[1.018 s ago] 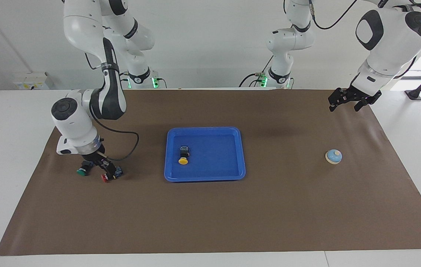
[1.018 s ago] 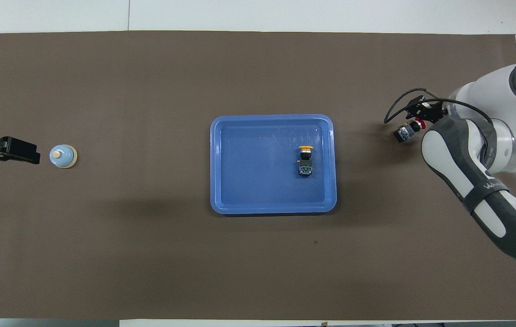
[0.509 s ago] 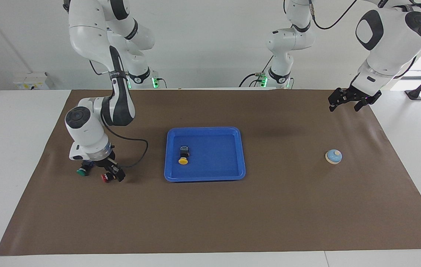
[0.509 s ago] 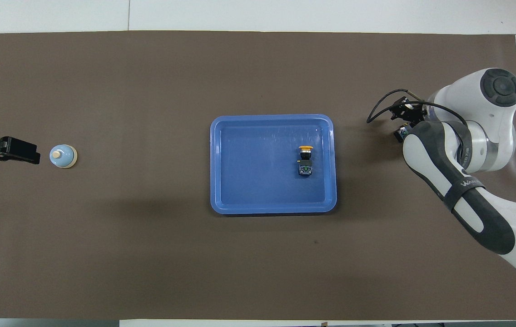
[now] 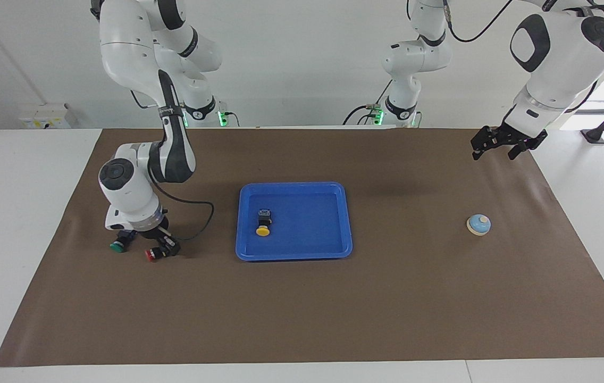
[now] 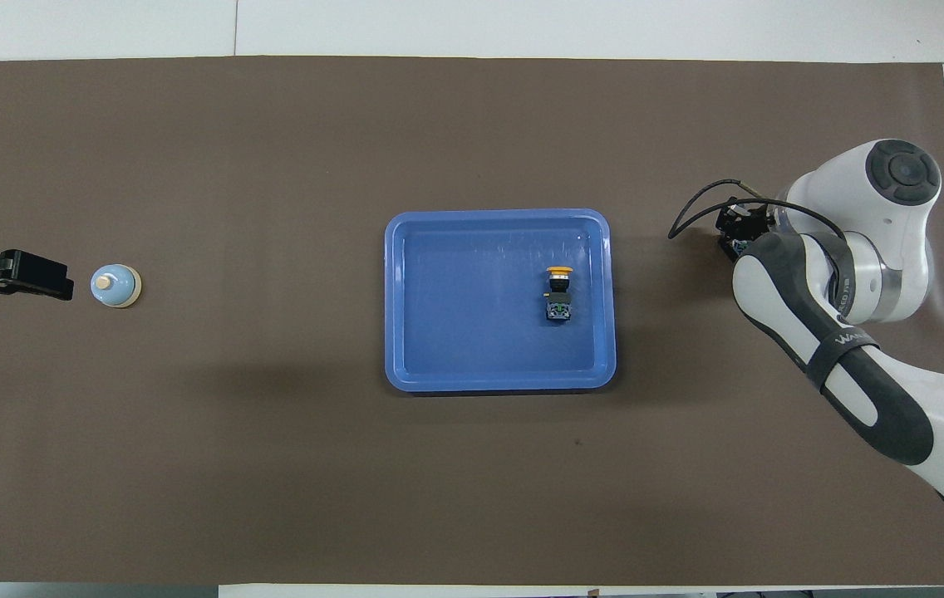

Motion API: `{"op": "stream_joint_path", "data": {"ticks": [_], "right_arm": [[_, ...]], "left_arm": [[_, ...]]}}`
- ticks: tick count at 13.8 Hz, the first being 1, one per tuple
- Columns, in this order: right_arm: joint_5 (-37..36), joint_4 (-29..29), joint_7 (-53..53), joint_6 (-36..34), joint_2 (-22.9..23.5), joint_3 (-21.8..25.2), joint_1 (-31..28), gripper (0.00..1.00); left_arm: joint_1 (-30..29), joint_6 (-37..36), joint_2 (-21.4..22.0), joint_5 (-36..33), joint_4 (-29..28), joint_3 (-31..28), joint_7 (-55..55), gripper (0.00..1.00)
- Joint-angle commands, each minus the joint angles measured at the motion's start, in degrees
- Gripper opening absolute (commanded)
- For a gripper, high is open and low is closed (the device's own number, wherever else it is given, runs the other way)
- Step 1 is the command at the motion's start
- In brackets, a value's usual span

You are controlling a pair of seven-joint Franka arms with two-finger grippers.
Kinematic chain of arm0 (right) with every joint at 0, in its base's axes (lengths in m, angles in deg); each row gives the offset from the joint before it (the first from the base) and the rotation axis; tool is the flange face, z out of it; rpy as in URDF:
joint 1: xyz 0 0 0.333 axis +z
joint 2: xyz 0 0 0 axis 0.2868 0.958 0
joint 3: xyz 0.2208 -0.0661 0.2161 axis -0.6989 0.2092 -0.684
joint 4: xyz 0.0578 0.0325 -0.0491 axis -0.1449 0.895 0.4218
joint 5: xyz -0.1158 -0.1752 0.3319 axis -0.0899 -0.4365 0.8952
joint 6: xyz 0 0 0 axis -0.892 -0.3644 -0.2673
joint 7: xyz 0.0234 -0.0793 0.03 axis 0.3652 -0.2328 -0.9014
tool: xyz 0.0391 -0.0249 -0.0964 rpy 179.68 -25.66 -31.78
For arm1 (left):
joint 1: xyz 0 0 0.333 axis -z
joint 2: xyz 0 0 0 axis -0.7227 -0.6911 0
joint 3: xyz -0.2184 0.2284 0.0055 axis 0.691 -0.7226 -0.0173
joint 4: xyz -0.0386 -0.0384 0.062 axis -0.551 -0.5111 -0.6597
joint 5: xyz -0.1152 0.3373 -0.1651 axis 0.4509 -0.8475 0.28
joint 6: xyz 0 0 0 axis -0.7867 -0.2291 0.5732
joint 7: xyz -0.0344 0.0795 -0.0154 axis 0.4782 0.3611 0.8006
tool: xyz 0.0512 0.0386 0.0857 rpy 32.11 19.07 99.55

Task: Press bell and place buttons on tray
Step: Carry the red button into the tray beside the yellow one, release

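The blue tray (image 5: pixel 294 187) lies mid-mat with the yellow button (image 5: pixel 263 230) on its side in it. The red button (image 5: pixel 151 255) and the green button (image 5: pixel 117 246) lie on the mat toward the right arm's end. My right gripper (image 5: pixel 165 246) is down at the mat, closing around the red button's black body. In the overhead view the right arm hides both of these buttons. The bell (image 5: pixel 478 224) stands toward the left arm's end. My left gripper (image 5: pixel 495 151) hangs open above the mat, apart from the bell, and waits.
Brown paper mat (image 5: pixel 302 298) covers the table, with white tabletop (image 5: pixel 20 213) around it. A black cable (image 5: pixel 195 221) loops from the right wrist toward the tray. In the overhead view the tray (image 6: pixel 499 216), yellow button (image 6: pixel 558 291) and bell (image 6: pixel 115 286) show.
The right wrist has shifted a little toward the tray and its fingers are closing around the red button's body. The left arm, bell, tray and yellow button have not moved.
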Motion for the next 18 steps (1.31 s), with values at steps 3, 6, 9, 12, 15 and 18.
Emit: {"op": "stream_joint_path", "data": {"ticks": [3,6,9,12,15,18], "right_arm": [[0.6,-3.8,1.1,-5.9,-0.5,-0.8,0.4,0.00],[0.9,-14.2,1.1,-16.2,0.8,-0.8,6.9,0.00],[2.4,-18.7,1.2,-20.9,1.6,-0.8,15.2,0.00],[1.7,-19.3,0.8,-21.8,1.5,-0.8,23.8,0.00],[1.7,-16.8,-6.6,-21.7,1.6,-0.8,29.5,0.00],[2.1,-13.8,-17.6,-18.2,2.1,-0.8,31.4,0.00]], "left_arm": [[0.3,0.4,0.7,0.8,-0.2,-0.4,-0.4,1.00],[0.3,0.4,0.7,0.8,-0.2,-0.4,-0.4,1.00],[0.3,0.4,0.7,0.8,-0.2,-0.4,-0.4,1.00],[0.3,0.5,0.7,0.8,-0.2,-0.4,-0.4,1.00],[0.3,0.4,0.7,0.8,-0.2,-0.4,-0.4,1.00],[0.3,0.4,0.7,0.8,-0.2,-0.4,-0.4,1.00]]}}
